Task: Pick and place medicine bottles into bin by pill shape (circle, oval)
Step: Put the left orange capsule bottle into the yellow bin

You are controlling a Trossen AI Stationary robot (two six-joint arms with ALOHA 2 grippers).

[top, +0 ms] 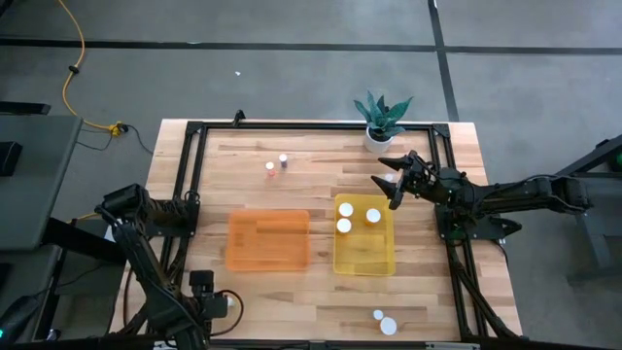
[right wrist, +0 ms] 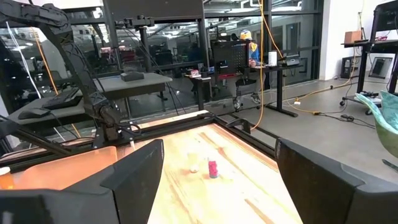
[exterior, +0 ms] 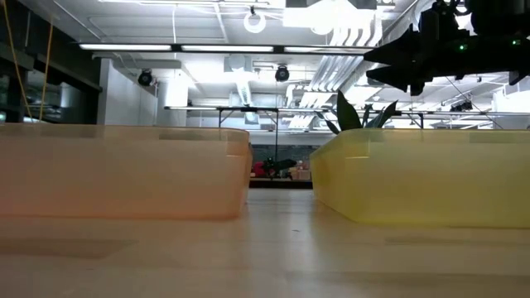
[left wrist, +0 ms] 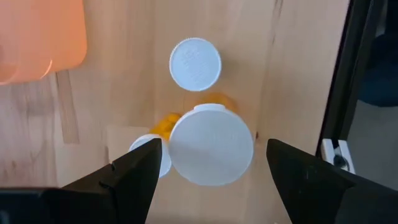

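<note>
Right gripper [top: 393, 185] hung above the table just past the far edge of the yellow bin [top: 364, 255], near the plant [top: 381, 117]; fingers spread wide, nothing between them. Left gripper [left wrist: 211, 171] sat low at the table's near-left corner, also wide open, holding nothing; its wrist view looked down on three bottles.

Bottles: small amber see-thru cylinders w/ round white caps. In left wrist view, one big cap [left wrist: 211, 153] filled the gap between the fingers, amber body just peeking behind it; a smaller cap [left wrist: 195, 63] beyond it; a third [left wrist: 155, 155] partly hidden by a finger.

Three bottles [top: 359, 216] stood upright in the yellow bin's far end, caps up. Two more [top: 383, 321] stood on the table nr the front edge, right of centre. Two tiny ones [top: 277, 163] stood at the far side, one w/ a reddish body. Orange bin [top: 268, 239] was left of the yellow one, apart; couldn't tell any bottle in it.
</note>
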